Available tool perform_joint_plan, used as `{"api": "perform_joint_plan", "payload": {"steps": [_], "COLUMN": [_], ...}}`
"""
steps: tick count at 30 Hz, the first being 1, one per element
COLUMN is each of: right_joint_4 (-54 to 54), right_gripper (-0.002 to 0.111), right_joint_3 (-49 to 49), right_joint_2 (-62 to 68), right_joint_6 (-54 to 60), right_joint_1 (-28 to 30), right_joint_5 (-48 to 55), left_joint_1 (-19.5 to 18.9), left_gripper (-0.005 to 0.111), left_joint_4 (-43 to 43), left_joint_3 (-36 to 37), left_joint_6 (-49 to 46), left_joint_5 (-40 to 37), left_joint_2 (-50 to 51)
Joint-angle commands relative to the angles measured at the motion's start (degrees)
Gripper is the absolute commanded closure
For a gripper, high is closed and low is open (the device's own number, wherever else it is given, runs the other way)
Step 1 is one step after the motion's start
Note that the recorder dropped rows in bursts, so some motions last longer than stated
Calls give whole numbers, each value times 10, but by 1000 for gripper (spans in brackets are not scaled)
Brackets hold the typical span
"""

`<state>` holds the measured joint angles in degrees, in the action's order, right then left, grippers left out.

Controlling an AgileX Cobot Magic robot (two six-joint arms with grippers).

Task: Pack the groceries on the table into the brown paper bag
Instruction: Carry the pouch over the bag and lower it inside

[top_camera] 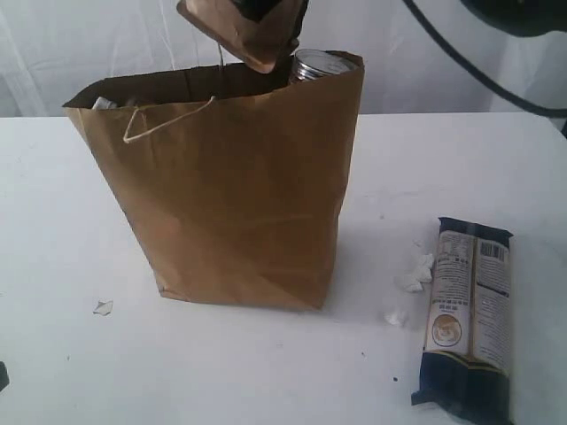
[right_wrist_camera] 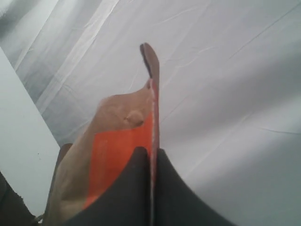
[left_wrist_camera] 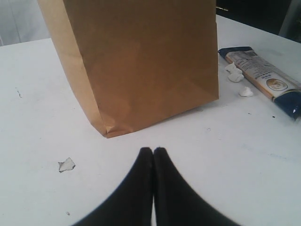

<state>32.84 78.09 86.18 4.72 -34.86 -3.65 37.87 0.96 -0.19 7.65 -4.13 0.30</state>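
The brown paper bag (top_camera: 239, 186) stands upright on the white table (top_camera: 266, 372); a silver pull-tab can (top_camera: 317, 65) shows at its open top. Over the bag's mouth hangs the brown-orange pouch (top_camera: 237, 31), pinched by its flat edge in my right gripper (right_wrist_camera: 152, 151), which is shut on it (right_wrist_camera: 117, 155). The long dark-ended pasta packet (top_camera: 469, 314) lies flat on the table to the right of the bag (left_wrist_camera: 141, 61). My left gripper (left_wrist_camera: 153, 150) is shut and empty, well above the table in front of the bag's base, with the pasta packet (left_wrist_camera: 265, 80) off to the side.
Small white crumbs (top_camera: 412, 276) lie between the bag and the pasta packet, and one more scrap (top_camera: 103, 307) lies to the bag's left, also seen as a scrap (left_wrist_camera: 66, 165) near my left gripper. A white cloth backdrop (top_camera: 89, 44) hangs behind the table.
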Motion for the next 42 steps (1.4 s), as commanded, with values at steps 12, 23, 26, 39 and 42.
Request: {"api": "perform_joint_plan", "payload": {"steps": [12, 23, 26, 39, 42], "right_joint_4": [2, -28, -54, -320, -335], "right_gripper": [108, 108, 108, 108, 108], "right_joint_3": [10, 10, 10, 10, 10], "right_joint_2": [-9, -55, -70, -77, -77], "right_joint_6": [-5, -5, -2, 248, 248], "right_joint_1": [-64, -121, -129, -141, -142], "right_joint_5": [62, 224, 282, 357, 370], "left_joint_1": [0, 0, 0, 0, 0], "left_gripper": [107, 107, 107, 107, 107], "left_joint_4": [6, 6, 6, 6, 6], "left_joint_3": [2, 2, 2, 2, 2], "left_joint_6": [-1, -1, -1, -1, -1], "left_joint_5": [-2, -2, -2, -2, -2], "left_joint_2": [-3, -3, -3, -3, -3]}}
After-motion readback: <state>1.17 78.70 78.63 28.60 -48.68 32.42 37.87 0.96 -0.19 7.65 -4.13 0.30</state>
